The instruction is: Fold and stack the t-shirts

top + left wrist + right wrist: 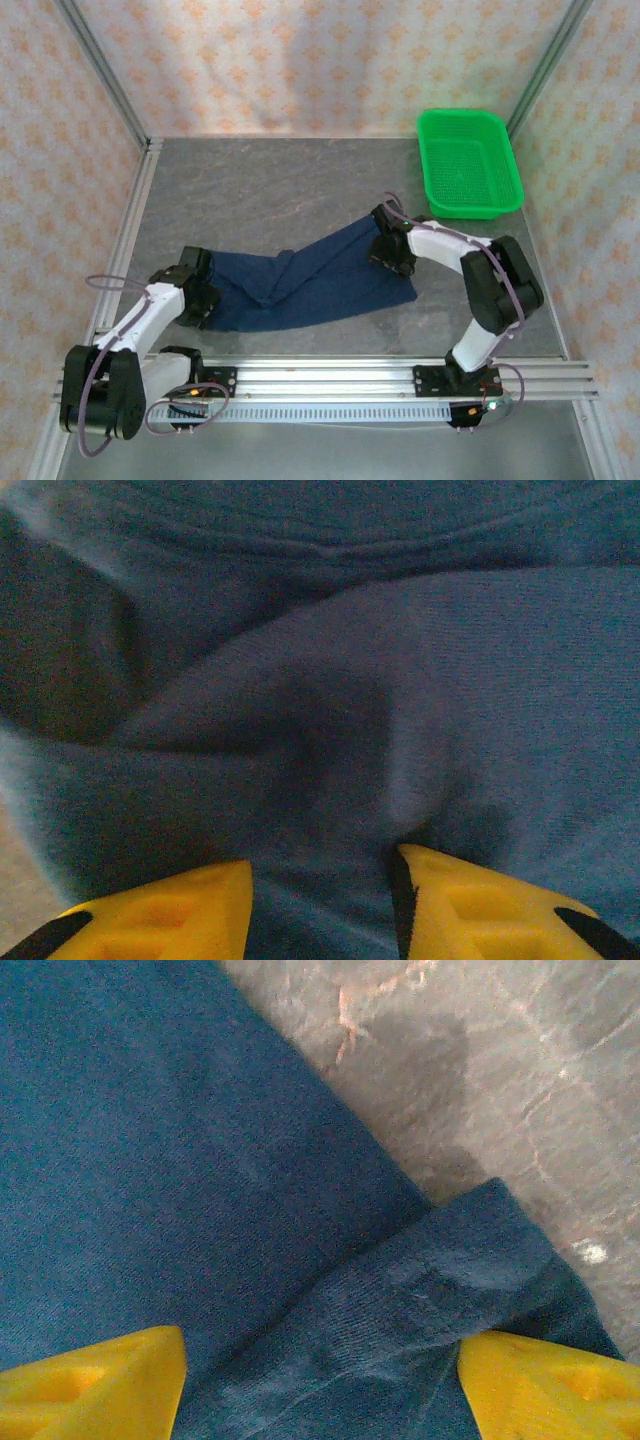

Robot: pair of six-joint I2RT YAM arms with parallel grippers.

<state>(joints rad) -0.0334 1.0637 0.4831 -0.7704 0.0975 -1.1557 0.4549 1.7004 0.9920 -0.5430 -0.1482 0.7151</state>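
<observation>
Navy cloth lies stretched across the near half of the grey table [260, 190]. It is the t-shirt [310, 285], unfolded, with its long axis running from near-left up toward far-right. No print shows on the side facing up.

My two arms sit at opposite ends of that axis. My left gripper [322, 856] is pressed into the near-left end, its yellow fingers partway apart with a pucker of fabric between them. I cannot tell whether that is a real pinch or just cloth lying in the gap. My right gripper [320, 1335] is down at the far-right end with its fingers set wide and not clamped, straddling a doubled-over hem corner. Bare table lies just beyond the cloth's edge.

Each end is already under its own arm, so I judge that any fold must carry one end along the long axis toward the other, and both ends need a firm hold first.

The green basket [424, 150] stands at the far right, well apart from the shirt and nearer my right arm — I see nothing on its mesh floor.
</observation>
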